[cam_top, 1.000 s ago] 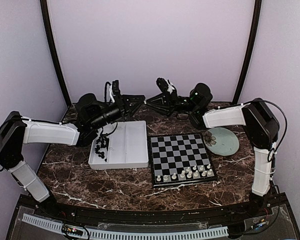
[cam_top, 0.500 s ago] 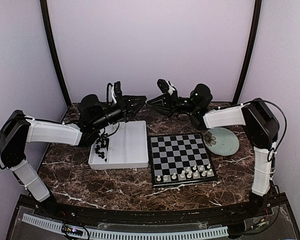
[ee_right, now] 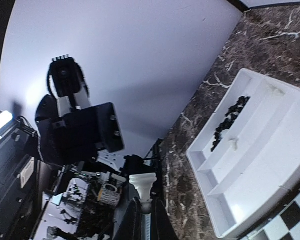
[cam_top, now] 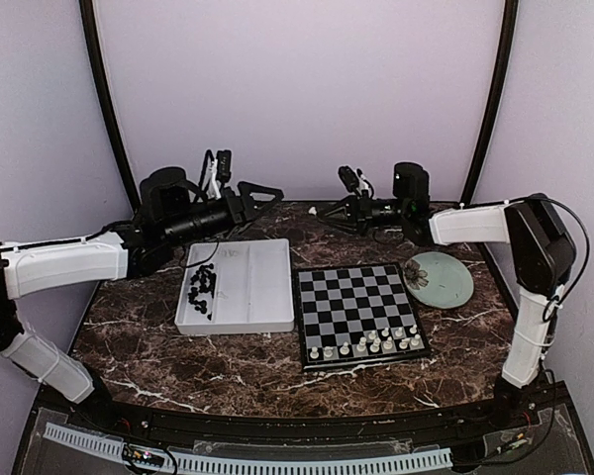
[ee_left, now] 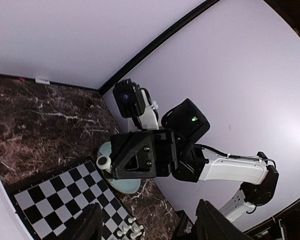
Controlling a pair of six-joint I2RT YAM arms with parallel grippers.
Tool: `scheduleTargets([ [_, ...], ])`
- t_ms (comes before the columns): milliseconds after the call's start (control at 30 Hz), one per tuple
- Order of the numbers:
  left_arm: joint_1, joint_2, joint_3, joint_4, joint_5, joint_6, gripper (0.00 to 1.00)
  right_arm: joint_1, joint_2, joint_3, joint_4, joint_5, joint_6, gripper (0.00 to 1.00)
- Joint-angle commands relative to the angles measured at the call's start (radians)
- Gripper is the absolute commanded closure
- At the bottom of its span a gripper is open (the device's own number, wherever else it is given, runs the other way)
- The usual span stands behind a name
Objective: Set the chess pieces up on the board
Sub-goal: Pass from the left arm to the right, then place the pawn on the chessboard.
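The board [cam_top: 354,297] lies right of centre, with white chess pieces [cam_top: 368,343] lined up on its two near rows. Black chess pieces [cam_top: 199,291] are heaped in the left slot of a white tray [cam_top: 249,289]. Above the table's far side my right gripper [cam_top: 325,211] is shut on a white chess piece [ee_right: 142,186], holding it by its thin end. That same chess piece [ee_left: 104,162] also shows in the left wrist view, sticking out of the right gripper [ee_left: 111,164]. My left gripper [cam_top: 268,198] hangs open and empty a short way to the left, its fingers [ee_left: 90,225] spread wide.
A pale green plate [cam_top: 440,278] sits right of the board. The tray [ee_right: 260,165] with the black pieces [ee_right: 230,117] lies under the left arm. Dark marble table [cam_top: 228,361] is bordered by lilac walls and black corner posts.
The two grippers met tip to tip above the tray's far edge; the left one opened, the right one shut on the white piece, and the right arm drew away.
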Motion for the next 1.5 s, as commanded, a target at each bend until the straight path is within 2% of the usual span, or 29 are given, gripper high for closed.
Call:
scheduleTargets([
  [0, 0.017, -0.132, 0.033, -0.216, -0.068, 0.205, 0.33, -0.062, -0.095, 0.041, -0.600, 0.058, -0.602, 0.97],
  [100, 0.033, -0.166, 0.036, -0.291, -0.108, 0.268, 0.34, -0.069, -0.114, 0.143, -1.042, 0.209, -1.001, 0.97],
  [167, 0.045, -0.187, 0.035, -0.329, -0.121, 0.292, 0.33, -0.067, -0.132, 0.176, -1.245, 0.306, -1.187, 0.97],
  [333, 0.070, -0.209, 0.051, -0.415, -0.155, 0.336, 0.33, -0.052, -0.168, 0.220, -1.492, 0.511, -1.450, 0.97],
  [500, 0.084, -0.207, 0.063, -0.463, -0.176, 0.364, 0.33, 0.031, -0.181, 0.250, -1.641, 0.703, -1.616, 0.96],
  [800, 0.100, -0.214, 0.044, -0.478, -0.176, 0.350, 0.33, 0.250, -0.120, 0.239, -1.735, 1.008, -1.684, 0.97],
  [1167, 0.117, -0.251, 0.008, -0.513, -0.204, 0.351, 0.33, 0.377, -0.030, 0.276, -1.776, 1.116, -1.669, 0.96],
  [1467, 0.158, -0.299, -0.032, -0.558, -0.243, 0.329, 0.30, 0.427, 0.013, 0.258, -1.803, 1.185, -1.671, 0.95],
])
